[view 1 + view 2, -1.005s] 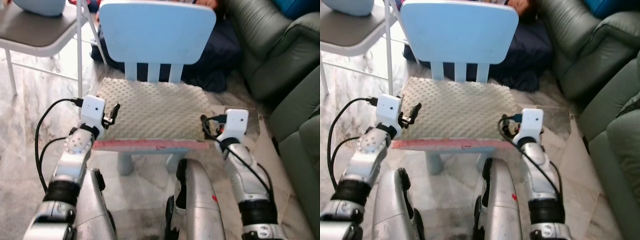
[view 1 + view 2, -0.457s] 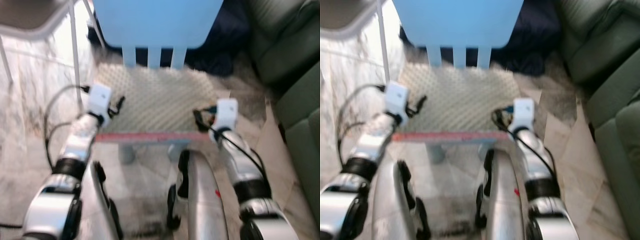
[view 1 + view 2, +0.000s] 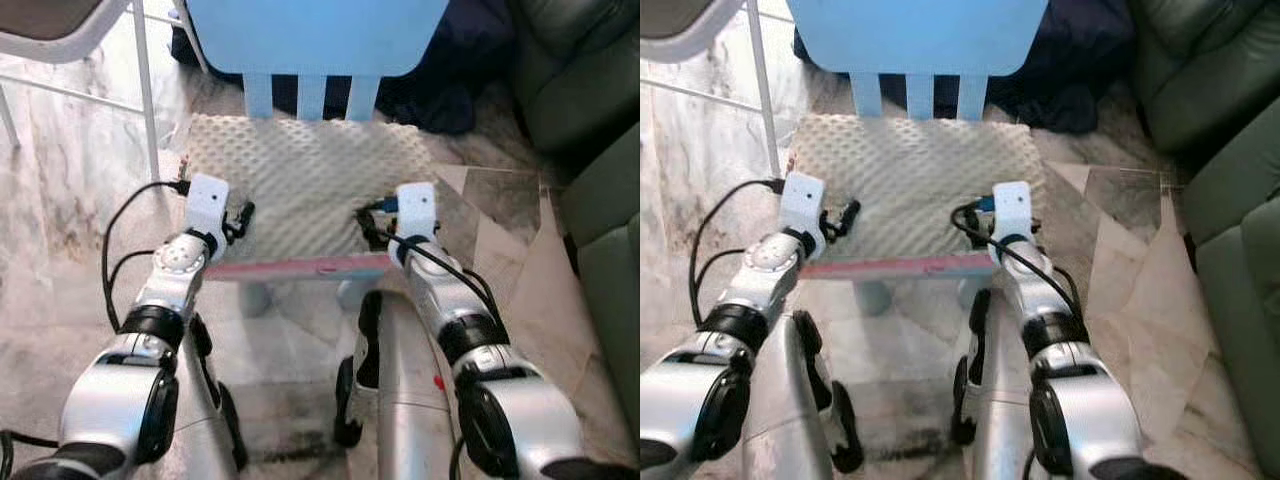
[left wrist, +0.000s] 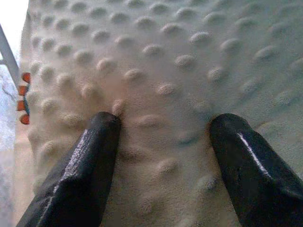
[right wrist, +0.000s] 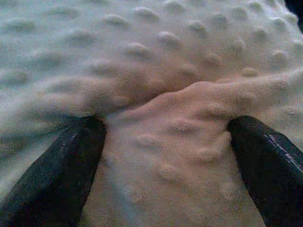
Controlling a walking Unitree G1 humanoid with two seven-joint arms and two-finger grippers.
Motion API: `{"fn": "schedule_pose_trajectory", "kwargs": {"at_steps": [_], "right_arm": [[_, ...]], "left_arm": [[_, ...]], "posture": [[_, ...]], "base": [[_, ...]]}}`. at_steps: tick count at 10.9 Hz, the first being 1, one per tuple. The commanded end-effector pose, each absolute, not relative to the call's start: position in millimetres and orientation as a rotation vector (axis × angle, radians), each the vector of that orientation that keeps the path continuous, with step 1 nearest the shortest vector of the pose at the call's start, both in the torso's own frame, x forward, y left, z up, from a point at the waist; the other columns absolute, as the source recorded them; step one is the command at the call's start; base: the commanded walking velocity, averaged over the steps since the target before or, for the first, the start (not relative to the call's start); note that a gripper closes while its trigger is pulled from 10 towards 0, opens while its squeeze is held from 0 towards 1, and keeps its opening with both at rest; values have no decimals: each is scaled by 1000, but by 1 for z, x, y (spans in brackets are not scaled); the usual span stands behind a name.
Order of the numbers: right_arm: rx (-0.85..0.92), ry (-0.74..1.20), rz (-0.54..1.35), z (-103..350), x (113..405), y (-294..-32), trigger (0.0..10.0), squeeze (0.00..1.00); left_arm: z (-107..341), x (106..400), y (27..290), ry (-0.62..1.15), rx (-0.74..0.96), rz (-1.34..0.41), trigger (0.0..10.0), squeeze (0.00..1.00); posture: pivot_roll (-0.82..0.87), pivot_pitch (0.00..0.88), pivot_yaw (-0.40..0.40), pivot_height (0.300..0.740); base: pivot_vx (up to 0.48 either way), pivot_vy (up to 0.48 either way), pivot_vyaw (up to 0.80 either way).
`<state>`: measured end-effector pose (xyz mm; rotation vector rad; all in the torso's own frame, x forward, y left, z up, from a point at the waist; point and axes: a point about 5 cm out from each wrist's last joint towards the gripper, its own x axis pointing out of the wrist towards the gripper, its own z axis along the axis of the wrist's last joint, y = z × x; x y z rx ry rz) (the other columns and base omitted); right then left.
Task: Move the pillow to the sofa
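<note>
Now both the left gripper [image 4: 163,137] and right gripper [image 5: 165,142] have pressed their spread fingers into the pillow [image 3: 300,185].

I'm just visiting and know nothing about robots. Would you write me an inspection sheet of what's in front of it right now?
Surface: small light blue chair, seat under the pillow.
Job's things: cream bumpy pillow on the chair; green sofa at the right.
Clutter: dark fabric behind the chair.
Grippers: left gripper and right gripper open, fingers pressed into the pillow.
Cables: black cables looping off both wrists.
Surroundings: marble floor; white metal chair leg.
</note>
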<state>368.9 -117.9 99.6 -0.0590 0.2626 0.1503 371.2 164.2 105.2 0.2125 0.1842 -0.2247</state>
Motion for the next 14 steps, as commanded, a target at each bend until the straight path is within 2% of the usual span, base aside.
{"fn": "schedule_pose_trajectory", "kwargs": {"at_steps": [1,4,6,8,12,14], "right_arm": [[-56,304,182,89,365,-111,0,0],[-55,341,179,79,362,-112,0,0],[-62,361,166,73,360,-124,0,0],[19,398,125,69,359,-131,0,0],[152,405,142,75,364,-121,0,0],[158,406,160,78,365,-115,0,0]], "left_arm": [[85,363,158,273,211,-265,0,0],[73,358,142,315,177,-316,0,0],[71,357,147,334,144,-293,0,0],[73,358,150,301,150,-250,0,0],[72,358,147,311,111,-261,0,0],[72,358,145,307,109,-257,0,0]], "posture": [[-51,375,-82,510],[-61,359,-87,510],[-64,349,-96,510],[-68,346,-106,510],[-66,337,-115,510],[-68,328,-115,510]], "base": [[0,0,0],[0,0,0],[0,0,0],[0,0,0],[0,0,0],[0,0,0]]}}
